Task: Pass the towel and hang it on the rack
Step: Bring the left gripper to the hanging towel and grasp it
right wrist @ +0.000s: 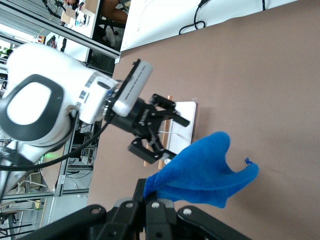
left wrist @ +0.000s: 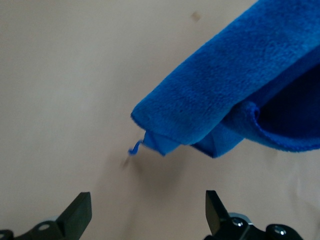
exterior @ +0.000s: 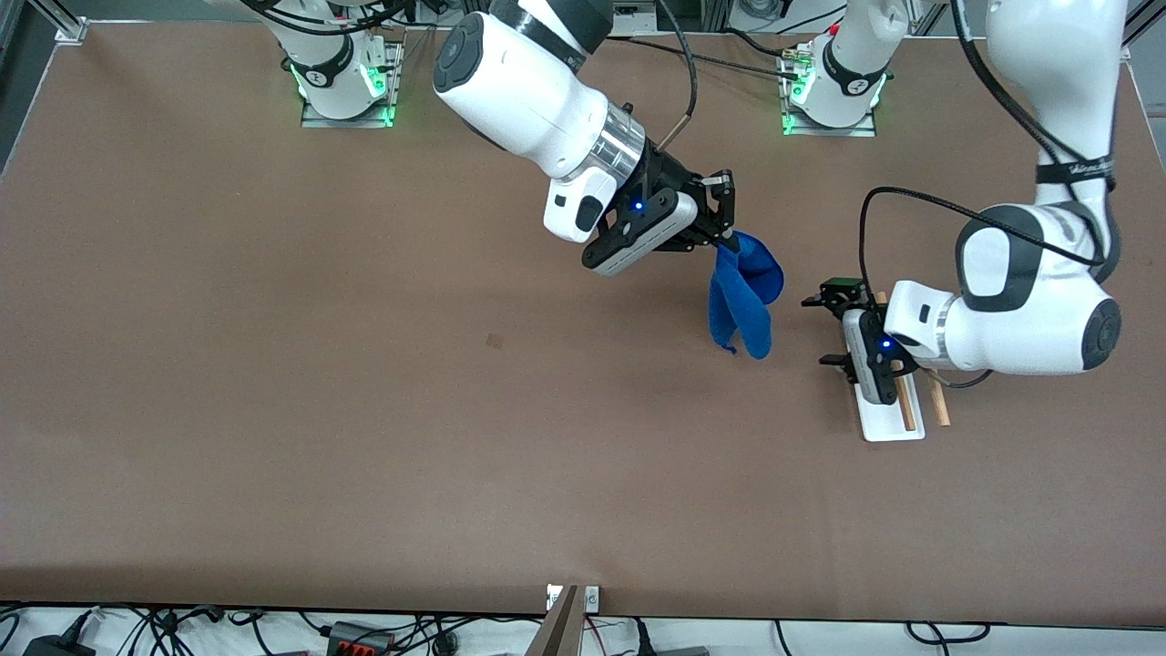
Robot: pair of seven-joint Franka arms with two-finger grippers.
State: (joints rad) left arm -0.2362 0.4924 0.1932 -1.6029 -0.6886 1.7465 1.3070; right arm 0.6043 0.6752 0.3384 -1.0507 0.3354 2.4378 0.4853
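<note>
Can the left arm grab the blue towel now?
Probably yes. The left gripper has open jaws facing the towel, which hangs from the right gripper with nothing between them.

Blue towel (exterior: 745, 296) hangs folded in air; rack (exterior: 894, 415) apparently upright nearby.

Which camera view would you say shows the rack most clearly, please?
The front view: the rack shows its white base and wooden rods under the open left gripper. The right wrist view catches it partly hidden; the left wrist view misses it.
</note>
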